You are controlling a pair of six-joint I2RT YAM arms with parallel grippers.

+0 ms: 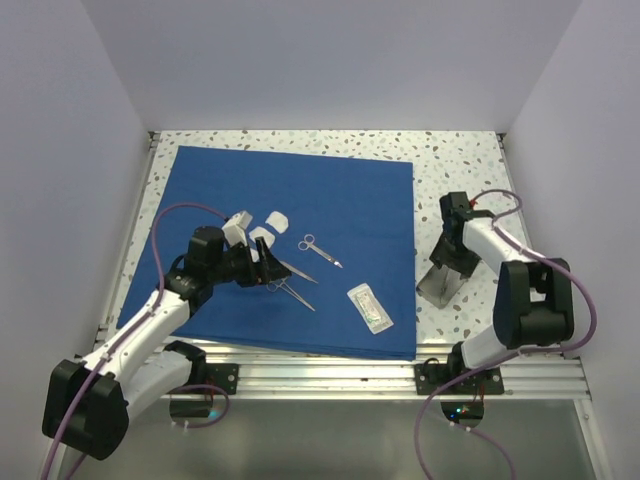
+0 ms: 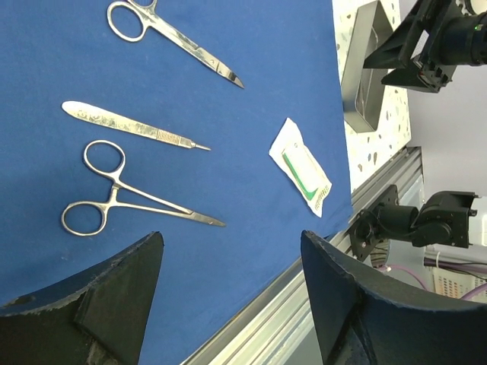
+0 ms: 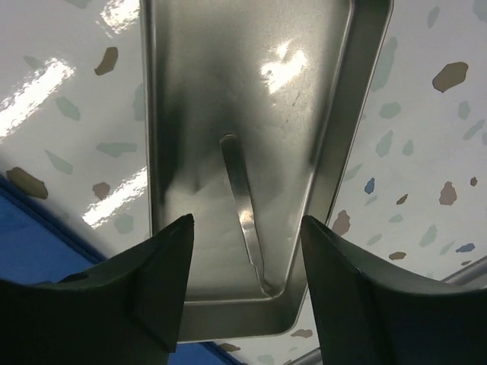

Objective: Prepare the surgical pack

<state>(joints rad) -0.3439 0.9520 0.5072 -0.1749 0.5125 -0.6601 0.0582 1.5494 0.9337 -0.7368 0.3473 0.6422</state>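
The royal-blue drape (image 1: pixel 300 200) lies flat on the table. On it lie three white gauze squares (image 1: pixel 275 221), steel scissors (image 1: pixel 320 250), a flat steel handle (image 2: pixel 129 125), ring-handled forceps (image 2: pixel 129 201) and a clear packet (image 1: pixel 370 308). My left gripper (image 1: pixel 266 264) hovers open and empty just left of the instruments; in the left wrist view (image 2: pixel 232 255) it is over bare drape near the front edge. The silver tray (image 1: pixel 443 288) sits off the drape to the right. My right gripper (image 3: pixel 245 224) is open directly above the tray (image 3: pixel 228 91), which holds one slim steel instrument (image 3: pixel 243 201).
The speckled tabletop (image 1: pixel 460 160) shows around the drape. An aluminium rail (image 1: pixel 400 370) runs along the front edge. White walls enclose the left, back and right sides. The right arm (image 2: pixel 437 38) shows in the left wrist view beside the tray (image 2: pixel 364 68).
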